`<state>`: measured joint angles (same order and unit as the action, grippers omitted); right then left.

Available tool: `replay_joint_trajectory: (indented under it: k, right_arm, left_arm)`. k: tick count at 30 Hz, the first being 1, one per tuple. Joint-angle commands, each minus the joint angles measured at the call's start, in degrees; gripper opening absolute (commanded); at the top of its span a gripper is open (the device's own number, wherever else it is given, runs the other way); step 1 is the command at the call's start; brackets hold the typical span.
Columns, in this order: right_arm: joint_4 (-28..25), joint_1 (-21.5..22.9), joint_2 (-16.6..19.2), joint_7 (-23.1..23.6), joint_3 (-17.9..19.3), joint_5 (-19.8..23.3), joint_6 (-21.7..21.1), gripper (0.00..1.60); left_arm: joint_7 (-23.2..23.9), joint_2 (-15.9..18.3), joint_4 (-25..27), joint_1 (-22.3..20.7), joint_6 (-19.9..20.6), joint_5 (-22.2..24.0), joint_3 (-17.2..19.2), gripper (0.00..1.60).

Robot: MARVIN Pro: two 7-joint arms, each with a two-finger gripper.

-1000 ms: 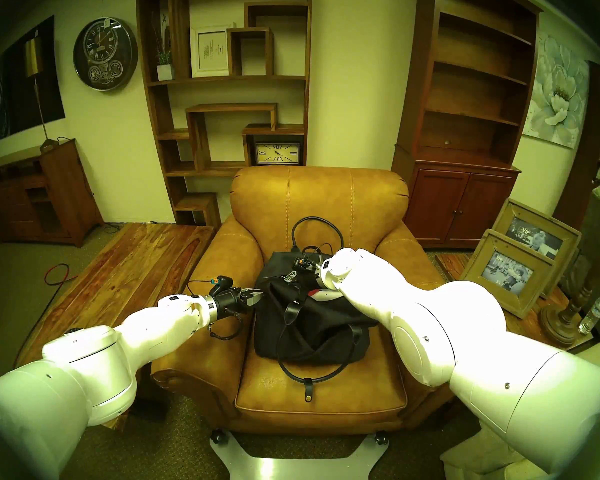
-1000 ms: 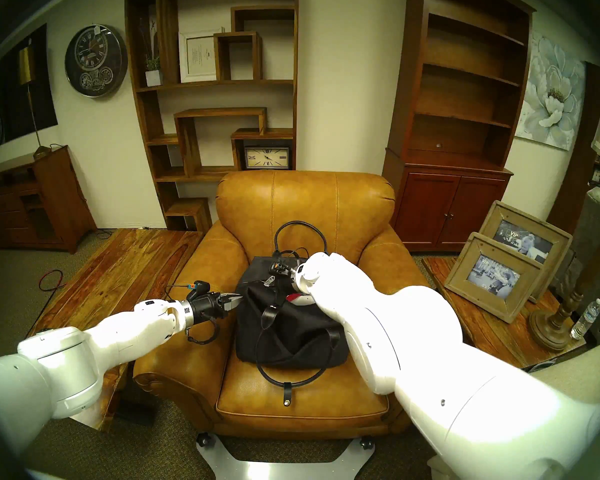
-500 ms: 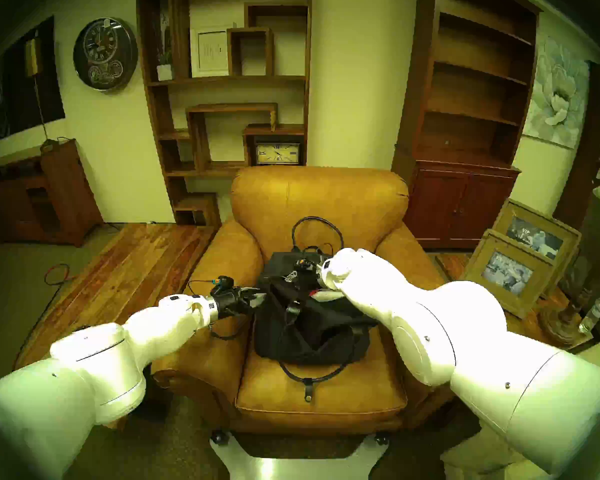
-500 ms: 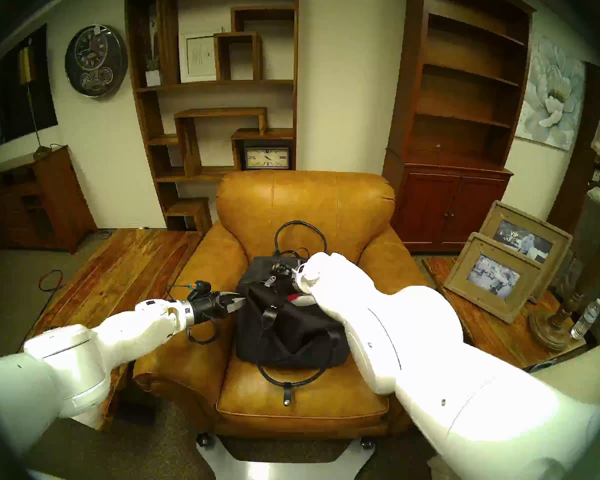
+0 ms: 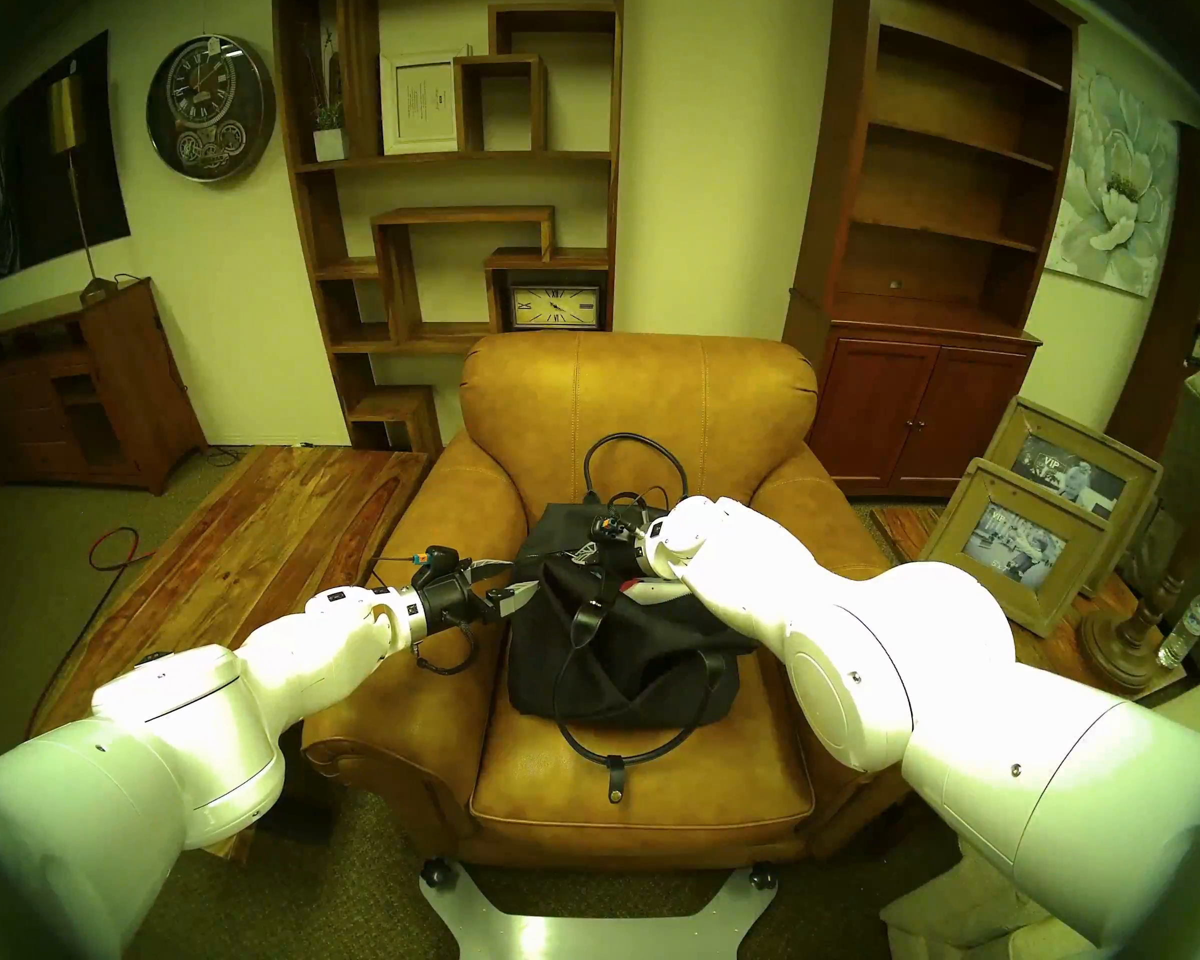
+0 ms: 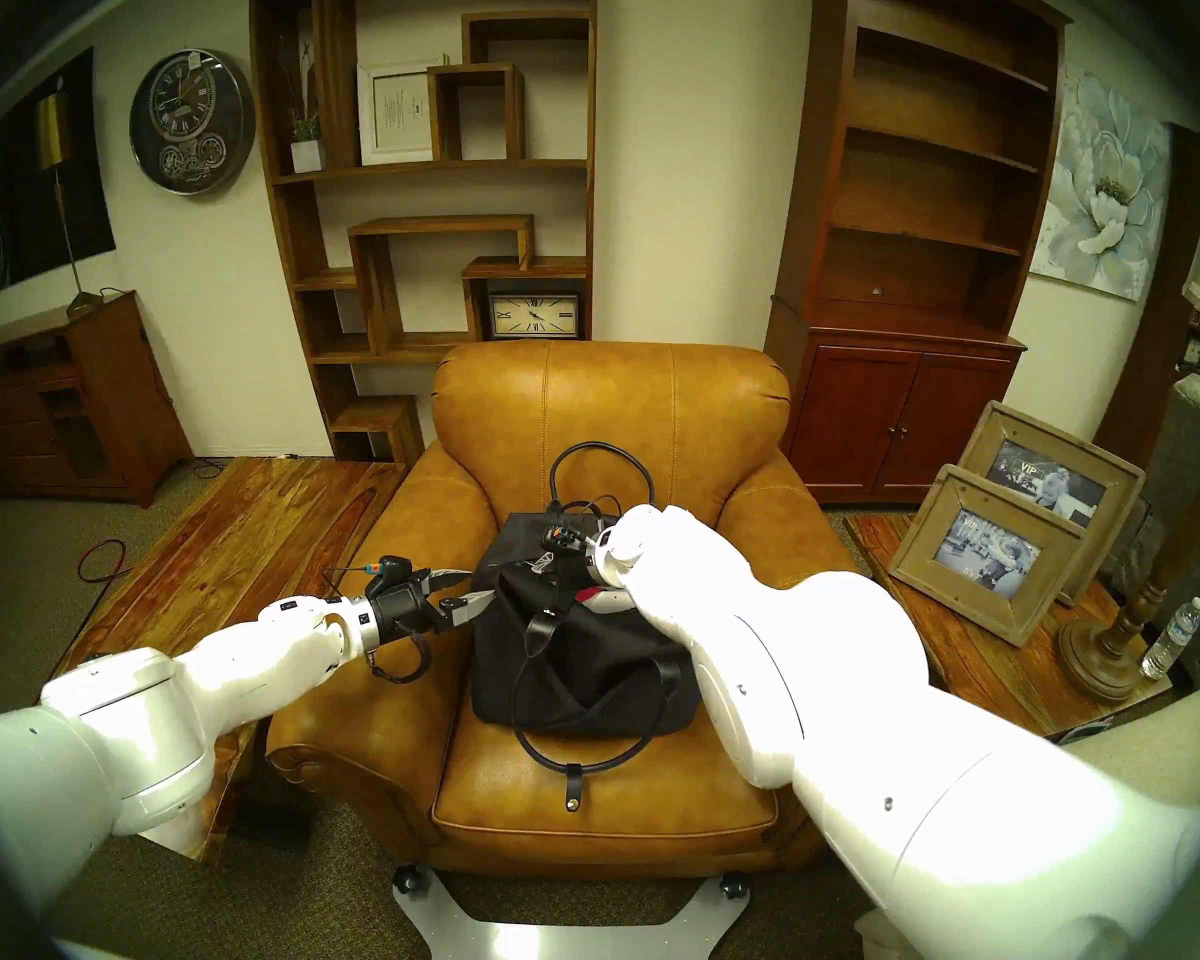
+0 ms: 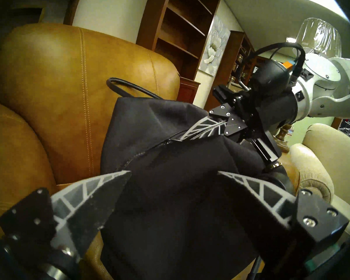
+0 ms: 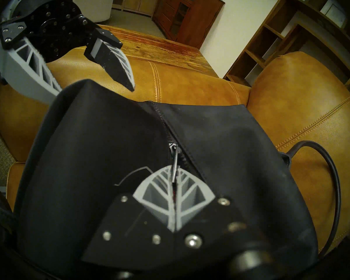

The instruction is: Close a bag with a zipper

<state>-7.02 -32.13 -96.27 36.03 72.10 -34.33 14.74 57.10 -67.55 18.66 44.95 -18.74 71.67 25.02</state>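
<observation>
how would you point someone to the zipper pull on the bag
Find the tan armchair; a black bag sits on its seat. Along the bag's top runs the zipper, and the right gripper is shut on the zipper pull. It is the only thin silvery metal tab there, unlike the black loop handles.

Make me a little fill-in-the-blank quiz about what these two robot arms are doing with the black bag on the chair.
1. The black bag sits on a tan leather ____.
2. The right gripper is shut on the zipper's metal ____.
3. The left gripper beside the bag's end has its jaws ____.
4. One loop handle leans against the chair's ____.

Missing words: armchair; pull tab; open; backrest
</observation>
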Motion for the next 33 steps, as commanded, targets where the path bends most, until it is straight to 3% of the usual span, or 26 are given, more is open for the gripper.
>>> replay_joint_trajectory:
  k: [1,12,23,24,26,27,29,30,31,32,33]
  right_arm:
    - [-0.24,0.89,0.68,-0.15,0.17,0.09,-0.11,0.00]
    - [-0.27,1.00,0.53,-0.09,0.18,0.01,-0.24,0.00]
    - [-0.32,0.98,0.39,-0.18,0.16,-0.10,-0.35,0.00]
    - [-0.32,0.98,0.39,-0.17,0.16,-0.10,-0.36,0.00]
    - [-0.32,0.97,0.40,-0.16,0.20,-0.11,-0.40,0.00]
    - [-0.32,0.97,0.42,-0.14,0.21,-0.12,-0.39,0.00]
    - [-0.31,0.95,0.43,-0.12,0.25,-0.13,-0.40,0.00]
    - [-0.31,0.95,0.44,-0.11,0.26,-0.15,-0.40,0.00]
    - [-0.31,0.93,0.46,-0.09,0.30,-0.13,-0.38,0.00]
    - [-0.33,0.91,0.47,-0.08,0.33,-0.16,-0.40,0.00]
    - [-0.33,0.91,0.47,-0.08,0.33,-0.16,-0.40,0.00]
  left_arm:
    - [2.49,0.41,1.23,-1.73,-0.57,0.47,0.73,1.60]
    - [2.37,-2.37,1.65,-1.96,-0.11,-0.05,0.20,1.60]
    - [-2.70,-5.67,-2.41,-2.39,-0.59,-2.85,-2.34,1.60]
    - [-2.81,-5.79,-2.66,-2.40,-0.63,-2.90,-2.40,1.51]
    - [-2.98,-5.97,-3.24,-2.50,-0.82,-3.24,-2.67,1.51]
    - [-2.95,-6.02,-3.46,-2.51,-0.89,-3.27,-2.70,1.18]
    - [-3.30,-6.18,-4.00,-2.50,-1.23,-3.32,-2.73,1.18]
    - [-3.27,-6.28,-4.30,-2.52,-1.31,-3.35,-2.77,0.68]
    - [-3.45,-6.36,-4.54,-2.46,-1.63,-3.25,-2.64,0.68]
    - [-3.37,-6.55,-4.98,-2.53,-1.76,-3.32,-2.65,0.44]
    - [-3.37,-6.55,-4.98,-2.53,-1.76,-3.32,-2.65,0.44]
